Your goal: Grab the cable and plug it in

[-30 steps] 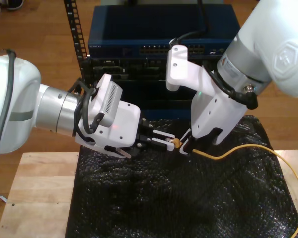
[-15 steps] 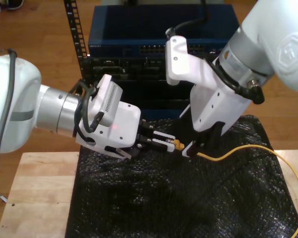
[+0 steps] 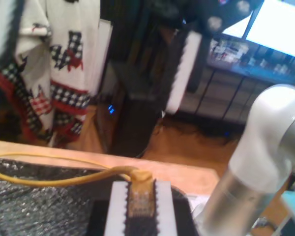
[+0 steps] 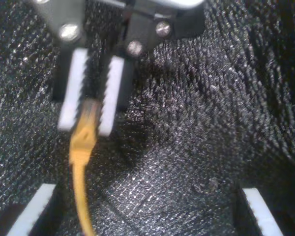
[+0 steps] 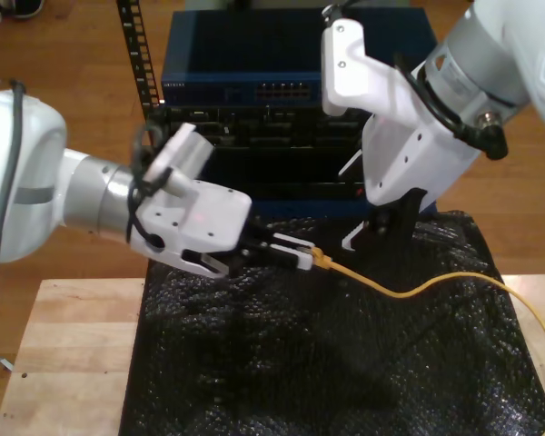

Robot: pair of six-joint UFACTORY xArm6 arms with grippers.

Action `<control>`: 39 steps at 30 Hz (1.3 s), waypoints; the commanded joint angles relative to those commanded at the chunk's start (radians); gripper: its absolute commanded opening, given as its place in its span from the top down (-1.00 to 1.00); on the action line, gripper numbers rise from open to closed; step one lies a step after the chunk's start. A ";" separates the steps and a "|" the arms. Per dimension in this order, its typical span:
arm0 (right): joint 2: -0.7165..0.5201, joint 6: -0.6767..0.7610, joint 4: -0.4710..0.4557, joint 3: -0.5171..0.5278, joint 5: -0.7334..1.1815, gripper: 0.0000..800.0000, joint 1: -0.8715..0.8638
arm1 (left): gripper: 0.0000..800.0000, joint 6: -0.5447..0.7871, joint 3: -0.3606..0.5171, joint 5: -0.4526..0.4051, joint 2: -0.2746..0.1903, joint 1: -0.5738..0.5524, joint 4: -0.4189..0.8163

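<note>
The yellow-orange cable [image 5: 409, 289] runs across the black mat from the exterior view's right, and its plug end [image 5: 320, 262] sits in my first gripper [image 5: 300, 254]. That gripper is shut on the plug [image 3: 139, 199], which lies between its white pads [image 3: 114, 206]. The second wrist view looks down on the same grip: the first gripper [image 4: 92, 108] clamps the plug, and the cable [image 4: 78, 162] trails away from it. My second gripper [image 5: 377, 229] hangs open above the mat, just right of the plug in the exterior view. Its pads [image 4: 258, 211] stand wide apart with nothing between them.
A black bubble-textured mat [image 5: 345, 363] covers the wooden table [image 5: 64, 363]. Behind it stands a rack with a blue network switch [image 5: 291, 91] showing a row of ports. The second arm's grey-white link [image 3: 255, 157] appears in the first wrist view.
My second gripper has let go of the cable and lifted up and away from it. My first gripper has rolled its wrist and keeps hold of the plug.
</note>
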 joint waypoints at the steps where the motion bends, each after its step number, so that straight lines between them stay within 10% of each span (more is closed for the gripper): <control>1: -0.009 -0.003 0.000 0.000 0.000 -0.99 0.000 | 0.99 -0.006 -0.003 0.011 0.005 0.003 -0.009; 39: -0.287 -0.318 0.009 0.249 -0.497 -0.95 0.299 | 0.99 -0.224 -0.057 0.468 0.201 0.150 -0.184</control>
